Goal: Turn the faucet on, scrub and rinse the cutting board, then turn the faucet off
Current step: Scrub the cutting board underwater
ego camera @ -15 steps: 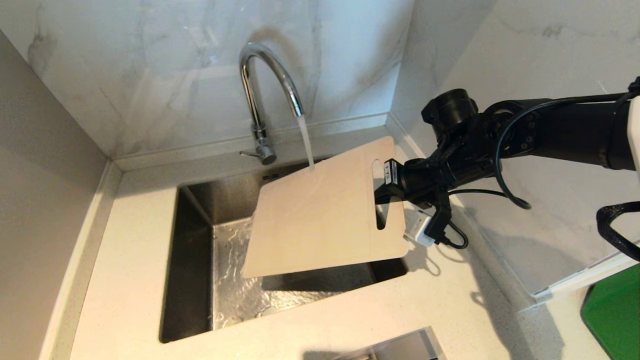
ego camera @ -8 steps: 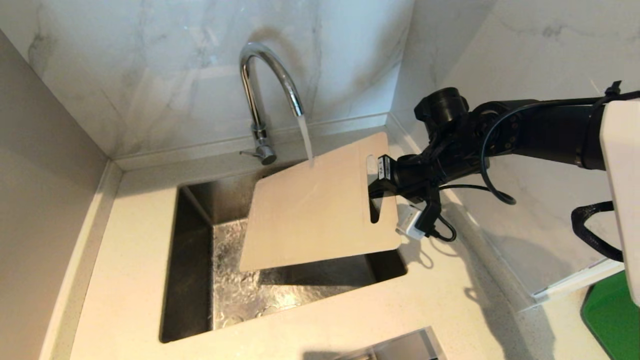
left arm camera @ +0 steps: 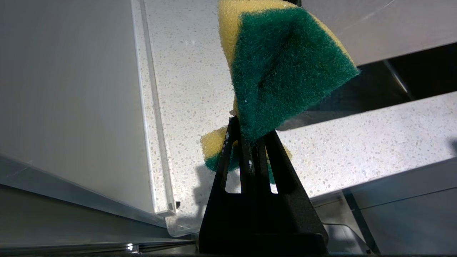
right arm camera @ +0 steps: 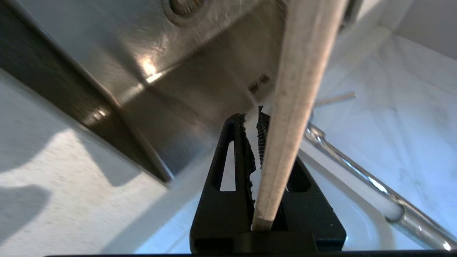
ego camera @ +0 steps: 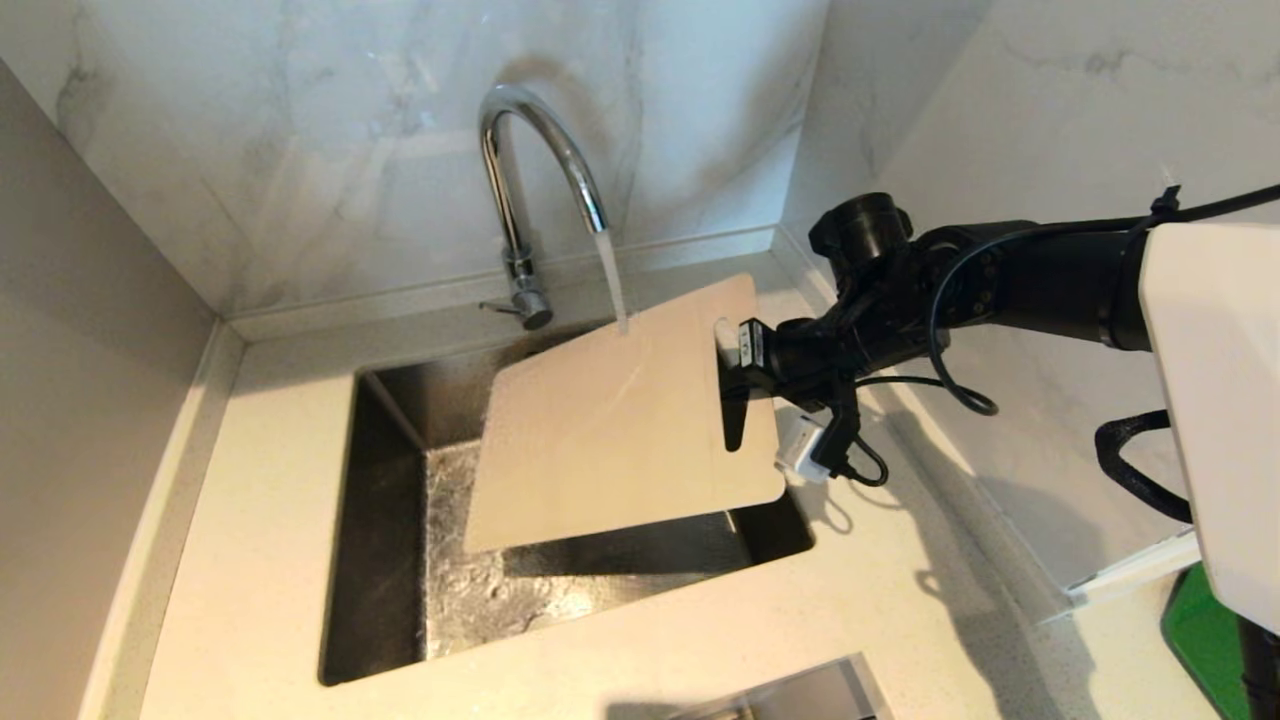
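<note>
While water runs from the tall chrome gooseneck faucet (ego camera: pixel 530 190), the thin pale beige cutting board (ego camera: pixel 610 420) has slid leftward over the steel sink (ego camera: pixel 385 520), so the stream now lands nearer its handle end; rinsing looks underway. The right gripper (ego camera: pixel 735 370) has its fingers (right arm camera: pixel 246 150) clamped on the board's edge. Out of the head view, the left gripper (left arm camera: pixel 250 142) pinches a green-and-yellow sponge (left arm camera: pixel 285 64) above the speckled bench (left arm camera: pixel 192 78).
</note>
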Motion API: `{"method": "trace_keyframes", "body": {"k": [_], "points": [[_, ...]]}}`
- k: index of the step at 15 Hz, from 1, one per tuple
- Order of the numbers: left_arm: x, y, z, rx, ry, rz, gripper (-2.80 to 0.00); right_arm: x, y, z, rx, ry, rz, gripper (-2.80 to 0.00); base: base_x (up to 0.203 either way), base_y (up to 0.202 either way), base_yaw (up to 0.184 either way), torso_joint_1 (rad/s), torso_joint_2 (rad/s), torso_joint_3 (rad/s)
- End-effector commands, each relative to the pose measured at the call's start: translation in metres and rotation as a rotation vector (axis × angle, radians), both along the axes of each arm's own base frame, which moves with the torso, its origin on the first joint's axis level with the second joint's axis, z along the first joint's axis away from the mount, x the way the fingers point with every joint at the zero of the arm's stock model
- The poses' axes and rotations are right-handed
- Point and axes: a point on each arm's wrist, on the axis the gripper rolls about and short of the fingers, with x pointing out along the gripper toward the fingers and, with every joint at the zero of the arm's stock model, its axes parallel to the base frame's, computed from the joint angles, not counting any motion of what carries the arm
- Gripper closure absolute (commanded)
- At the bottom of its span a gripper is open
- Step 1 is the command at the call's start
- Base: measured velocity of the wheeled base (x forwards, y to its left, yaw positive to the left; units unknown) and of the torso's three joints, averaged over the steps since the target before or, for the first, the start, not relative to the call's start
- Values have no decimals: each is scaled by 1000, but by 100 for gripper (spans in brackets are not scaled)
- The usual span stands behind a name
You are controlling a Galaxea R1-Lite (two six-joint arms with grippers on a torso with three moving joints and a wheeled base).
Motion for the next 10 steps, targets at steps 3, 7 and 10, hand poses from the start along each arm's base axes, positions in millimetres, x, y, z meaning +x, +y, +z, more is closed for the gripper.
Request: {"method": "trace_keyframes", "body": {"k": [3,7,10], "points": [[0,0,0,-1,0,0,0,4,7,-6,12,-13,41,0,0,0,0,0,0,0],[0,0,0,0,0,2,0,10,11,-9,41,-43,69,0,0,0,0,0,0,0],[0,0,0,-1,0,0,0,11,14,-9,45,-58,76,0,0,0,0,0,0,0]]}}
